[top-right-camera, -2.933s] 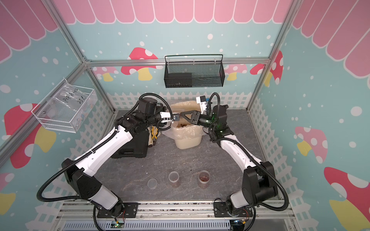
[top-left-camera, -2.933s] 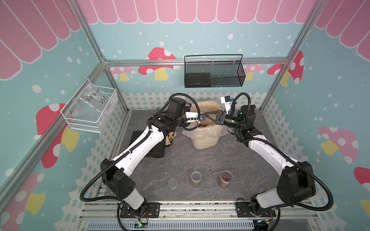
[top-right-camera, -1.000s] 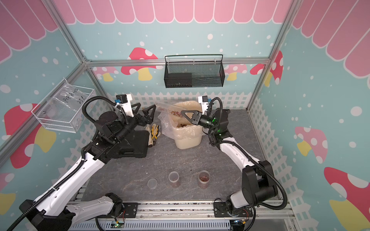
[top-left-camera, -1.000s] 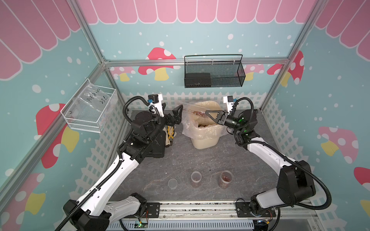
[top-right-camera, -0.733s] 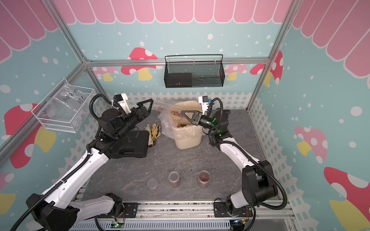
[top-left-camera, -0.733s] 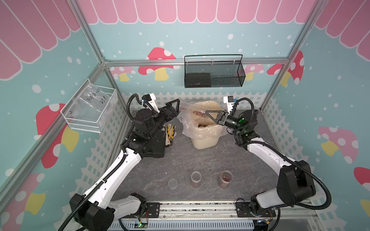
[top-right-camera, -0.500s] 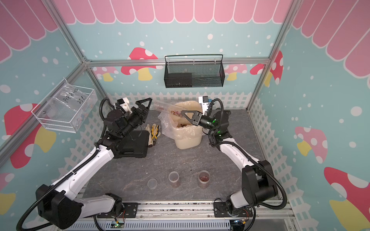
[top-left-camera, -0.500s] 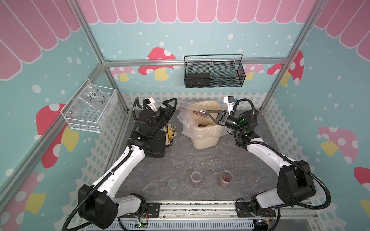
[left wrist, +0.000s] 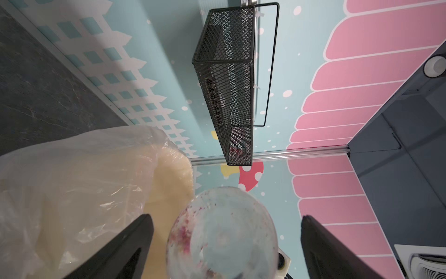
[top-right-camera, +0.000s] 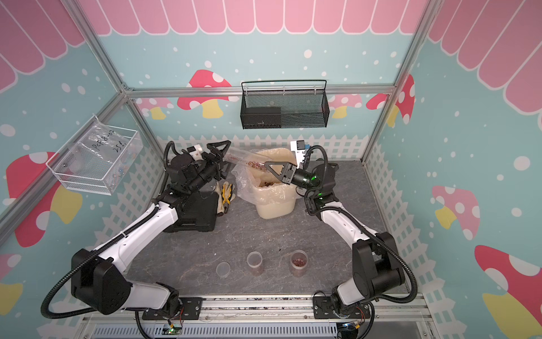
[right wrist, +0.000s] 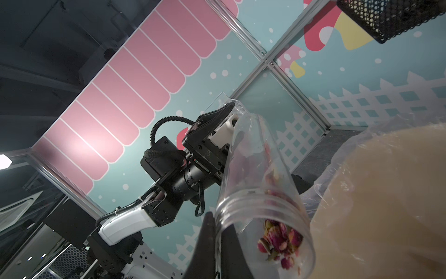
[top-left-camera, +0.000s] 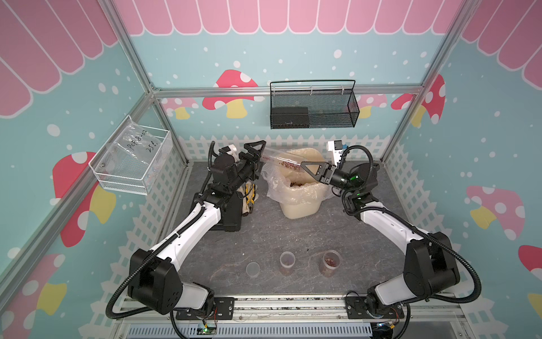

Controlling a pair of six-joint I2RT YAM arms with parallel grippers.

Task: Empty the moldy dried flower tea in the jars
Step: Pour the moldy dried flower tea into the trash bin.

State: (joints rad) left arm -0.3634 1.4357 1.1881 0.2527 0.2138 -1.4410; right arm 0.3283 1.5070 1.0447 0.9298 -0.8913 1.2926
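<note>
A tall clear jar (top-left-camera: 281, 160) (top-right-camera: 249, 160) hangs tilted over the cream bin (top-left-camera: 299, 202), mouth toward the right arm. My right gripper (top-left-camera: 303, 168) (right wrist: 218, 227) is shut on the wall at its rim. Dried flower tea (right wrist: 280, 239) lies near the mouth, and more tea (top-right-camera: 267, 184) is in the bin. My left gripper (top-left-camera: 259, 158) (left wrist: 224, 217) is open, its jaws on either side of the jar's base (left wrist: 224, 236) without touching it. Two shorter open jars (top-left-camera: 287, 262) (top-left-camera: 331, 262) holding tea stand at the front, beside a round lid (top-left-camera: 253, 268).
A black case (top-left-camera: 228, 211) and yellow-black gloves (top-left-camera: 249, 193) lie left of the bin. Loose clear bag liner (left wrist: 72, 183) spills over the bin's rim. A black wire basket (top-left-camera: 312, 108) hangs on the back wall and a clear tray (top-left-camera: 132, 160) on the left wall.
My left arm has turned its gripper and risen a little, bringing its open jaws around the tall jar's base. The right arm and the jar have held still.
</note>
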